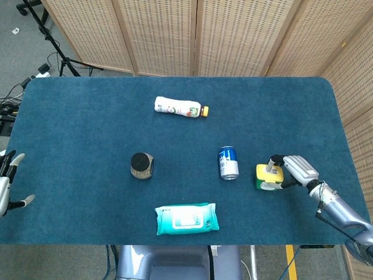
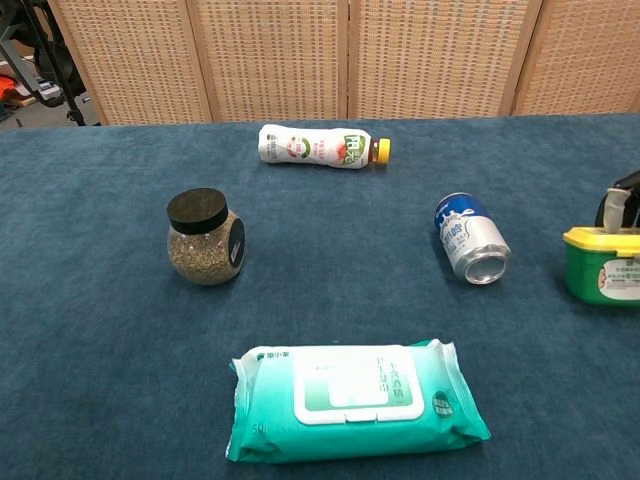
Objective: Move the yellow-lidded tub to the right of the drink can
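Note:
The yellow-lidded green tub (image 1: 266,177) (image 2: 603,264) stands upright on the blue table, to the right of the drink can (image 1: 228,162) (image 2: 471,238), which lies on its side. My right hand (image 1: 294,169) reaches in from the right and grips the tub, with dark fingers (image 1: 274,159) curled around its far and near sides. In the chest view only a few fingertips (image 2: 619,204) show behind the tub at the frame's right edge. My left hand (image 1: 7,182) hangs at the table's left edge, fingers apart and holding nothing.
A white bottle (image 1: 180,108) (image 2: 322,146) lies at the back. A black-lidded jar (image 1: 141,165) (image 2: 205,237) stands left of centre. A teal wipes pack (image 1: 186,219) (image 2: 355,398) lies near the front edge. The table's right edge (image 1: 349,151) is well away from the tub.

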